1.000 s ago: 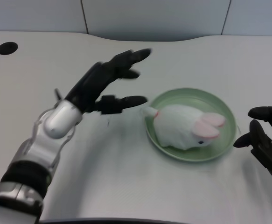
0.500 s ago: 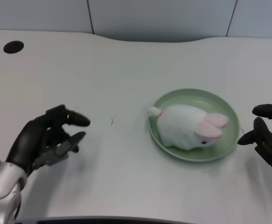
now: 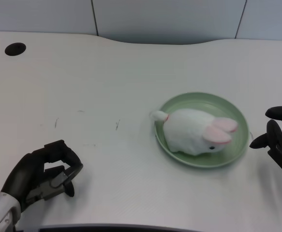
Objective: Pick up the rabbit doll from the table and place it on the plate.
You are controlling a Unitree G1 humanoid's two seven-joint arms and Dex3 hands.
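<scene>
The white rabbit doll (image 3: 193, 131) with pink ears lies on its belly inside the pale green plate (image 3: 230, 113), right of the table's middle; its tail pokes over the plate's left rim. My left hand (image 3: 41, 176) is low at the bottom left corner, far from the plate, fingers curled in and holding nothing.
My right hand (image 3: 278, 140) waits at the right edge, just beside the plate's right rim. A round black hole (image 3: 15, 48) sits in the table's far left corner. The white table (image 3: 107, 92) ends at a grey wall behind.
My left hand has drawn back from beside the plate to the bottom left corner and its fingers have curled in. The rabbit doll stays on the plate. The view has shifted slightly.
</scene>
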